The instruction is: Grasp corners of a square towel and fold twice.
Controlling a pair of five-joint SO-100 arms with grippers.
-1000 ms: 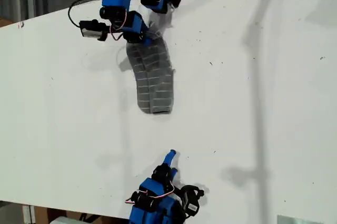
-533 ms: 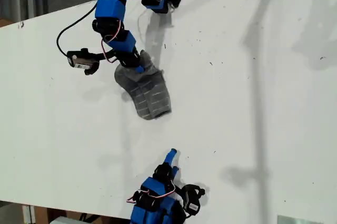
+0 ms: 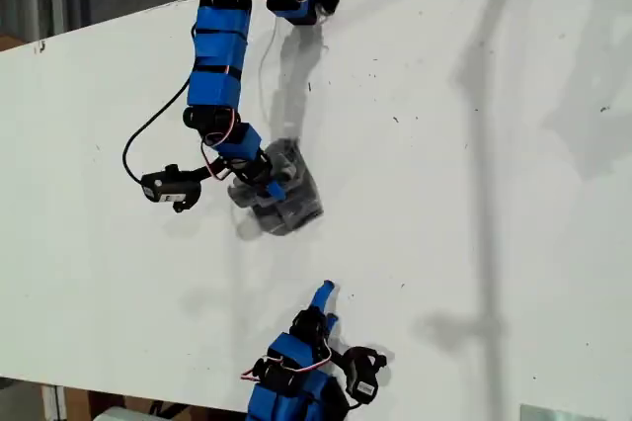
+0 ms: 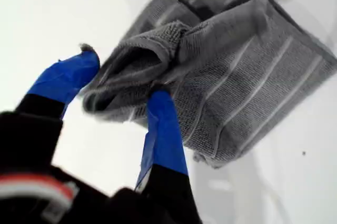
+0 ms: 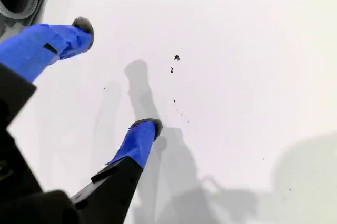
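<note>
The towel (image 3: 284,194) lies bunched in a small grey heap on the white table (image 3: 474,194), a bit left of the middle in the exterior view. Part of it is folded over itself.

My first gripper (image 3: 265,184) is right at the towel's left side in that view. Its arm (image 3: 217,65) reaches down from the far edge of the table. In the first wrist view, the blue fingers (image 4: 163,129) are spread apart, with a rolled-up edge of the towel (image 4: 237,71) lying between them. I cannot tell if they are pinching it.

My second gripper (image 3: 321,300) sits at the near edge of the table, well apart from the towel. Its fingers (image 5: 139,140) are wide apart, and nothing is in them. Only bare table (image 5: 237,77) shows below it.
</note>
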